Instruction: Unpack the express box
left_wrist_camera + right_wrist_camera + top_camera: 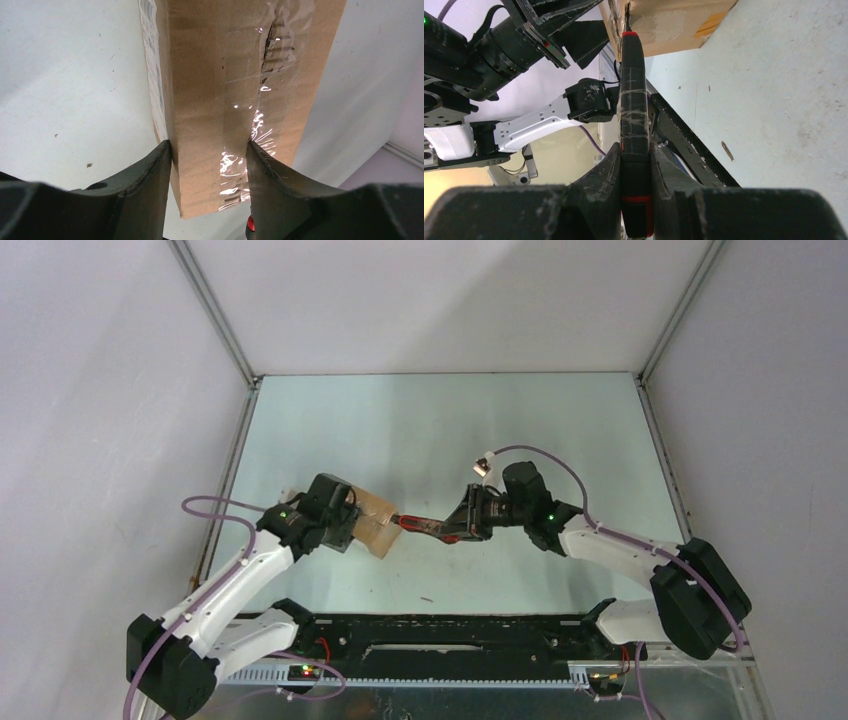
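Right up against the right wrist lens, the right gripper (pixel 635 150) is clenched on the red-and-black utility knife (pixel 633 100), one dark finger pressed to each flat side of its handle. I see clear wrap around the middle of the handle, and the knife runs straight away from the fingers to its red-capped nose. That nose meets a taped edge of the express box (pixel 220 90); how far the blade reaches in, I cannot tell. From the left wrist I see the left gripper (pixel 209 145) grasping the box, a finger against each of two opposite faces near its closest end. The brown cardboard stretches away from those fingers, with a white label (pixel 152 75) on the face turned left in that view. Clear tape (pixel 260 125) gleams along the face toward the lens and is ragged and split at a gash (pixel 272 45) farther up. From above, the box sits left of centre over the pale green table (pixel 450 430), between the two grippers. I cannot tell whether it rests on the surface. The knife bridges the gap to the right gripper.
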Robot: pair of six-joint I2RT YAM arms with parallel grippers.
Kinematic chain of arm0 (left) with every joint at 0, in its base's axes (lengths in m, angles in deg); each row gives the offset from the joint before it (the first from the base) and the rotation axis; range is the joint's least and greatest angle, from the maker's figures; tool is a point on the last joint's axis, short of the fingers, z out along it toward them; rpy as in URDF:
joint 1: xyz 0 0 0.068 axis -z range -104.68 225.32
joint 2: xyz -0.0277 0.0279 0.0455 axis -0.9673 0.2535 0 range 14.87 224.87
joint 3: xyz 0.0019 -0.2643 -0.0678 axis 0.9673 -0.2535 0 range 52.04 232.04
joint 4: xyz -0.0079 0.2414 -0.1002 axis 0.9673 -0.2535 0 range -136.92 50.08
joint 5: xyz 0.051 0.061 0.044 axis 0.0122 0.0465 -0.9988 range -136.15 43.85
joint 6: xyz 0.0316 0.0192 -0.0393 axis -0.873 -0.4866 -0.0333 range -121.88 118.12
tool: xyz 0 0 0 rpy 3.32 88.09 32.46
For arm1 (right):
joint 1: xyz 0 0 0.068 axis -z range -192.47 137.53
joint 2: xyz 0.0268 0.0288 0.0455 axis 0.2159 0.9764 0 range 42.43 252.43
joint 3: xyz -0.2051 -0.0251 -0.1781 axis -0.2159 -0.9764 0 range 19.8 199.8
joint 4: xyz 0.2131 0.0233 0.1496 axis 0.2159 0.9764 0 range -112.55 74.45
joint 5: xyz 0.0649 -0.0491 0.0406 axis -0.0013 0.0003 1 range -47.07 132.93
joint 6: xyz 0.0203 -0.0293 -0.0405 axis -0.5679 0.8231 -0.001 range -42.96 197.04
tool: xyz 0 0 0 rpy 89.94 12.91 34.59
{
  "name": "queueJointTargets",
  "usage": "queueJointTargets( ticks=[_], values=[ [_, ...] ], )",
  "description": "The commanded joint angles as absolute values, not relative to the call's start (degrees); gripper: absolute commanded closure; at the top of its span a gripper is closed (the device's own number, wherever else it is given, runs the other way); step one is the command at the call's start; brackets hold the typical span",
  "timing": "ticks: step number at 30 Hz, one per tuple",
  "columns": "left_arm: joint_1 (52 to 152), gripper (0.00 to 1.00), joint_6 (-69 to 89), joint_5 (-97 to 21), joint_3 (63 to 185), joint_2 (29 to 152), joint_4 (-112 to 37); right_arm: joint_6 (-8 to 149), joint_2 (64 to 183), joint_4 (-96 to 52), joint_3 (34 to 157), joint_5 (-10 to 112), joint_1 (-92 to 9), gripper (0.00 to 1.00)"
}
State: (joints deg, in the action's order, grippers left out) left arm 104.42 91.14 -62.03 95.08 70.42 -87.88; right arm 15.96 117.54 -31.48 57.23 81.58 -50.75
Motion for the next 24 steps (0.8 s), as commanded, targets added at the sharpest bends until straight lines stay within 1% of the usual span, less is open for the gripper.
queueJointTargets(
  ticks=[1, 15, 20, 24],
  values=[
    [105.10, 0.66, 94.23, -64.52, 94.00, 70.09, -82.92, 13.74, 120.56, -31.60, 56.19, 83.71, -54.54, 1.00],
    [106.78, 0.68, 97.00, -63.59, 94.64, 68.73, -81.53, 12.24, 123.36, -34.85, 55.84, 84.21, -57.18, 1.00],
    [105.97, 0.70, 99.49, -66.60, 93.37, 65.68, -85.59, 13.00, 121.58, -34.60, 53.60, 85.90, -54.56, 1.00],
    [104.98, 0.70, 98.32, -67.07, 93.47, 65.28, -87.51, 14.37, 120.59, -33.92, 52.68, 88.35, -52.21, 1.00]
  ],
)
